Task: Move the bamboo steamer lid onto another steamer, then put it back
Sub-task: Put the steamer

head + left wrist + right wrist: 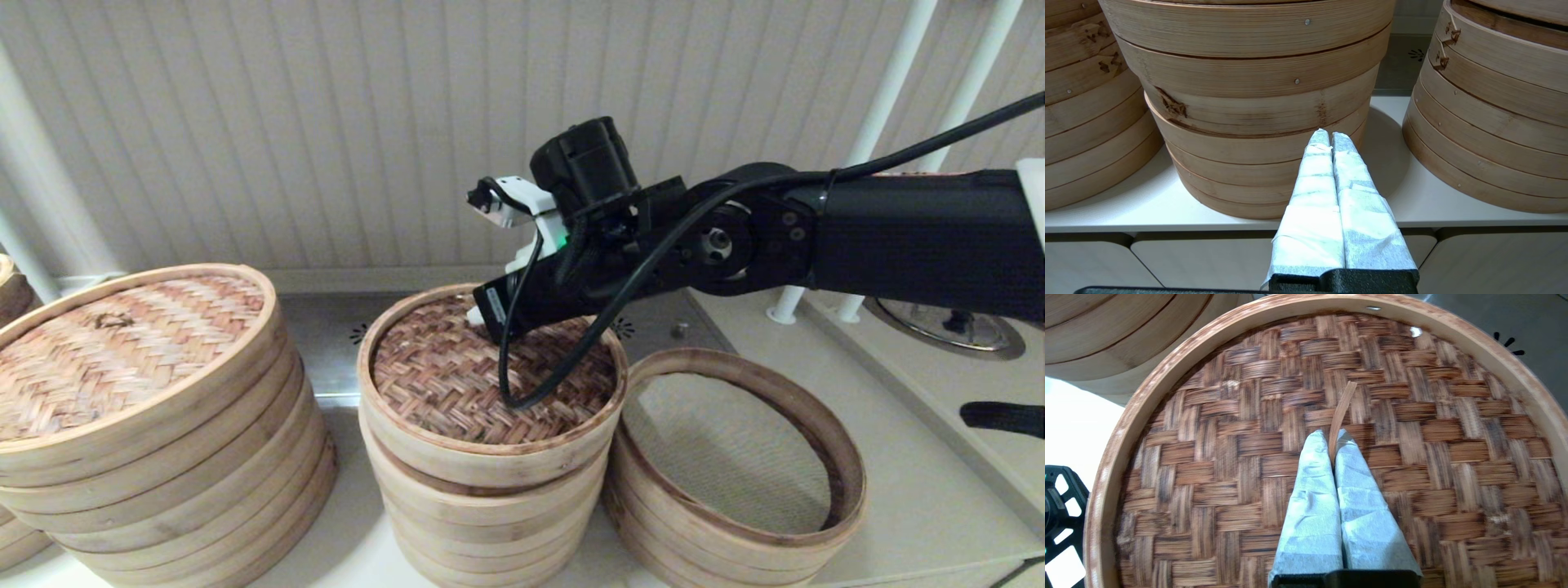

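Note:
The dark brown woven bamboo steamer lid [457, 384] lies on top of the middle stack of rings [482, 514]; whether it is lifted off the stack I cannot tell. My right gripper [1333, 435] is over the lid's far part, shut on a thin upright bamboo strip [1342, 404] that sticks up from the weave [1433, 457]. In the head view its wrist hides all but a tip of the fingers. The other steamer [841, 457], a short open stack with a grey-beige mesh liner, stands just right of the middle stack. My left gripper [1329, 136] is shut and empty, low in front of the counter.
A wide stack of rings with a lighter tan lid [122, 343] stands at the left. A steel burner [947, 327] and white pipes [882, 106] are at the far right. The panelled wall runs close behind the stacks. The counter edge [1167, 224] fronts them.

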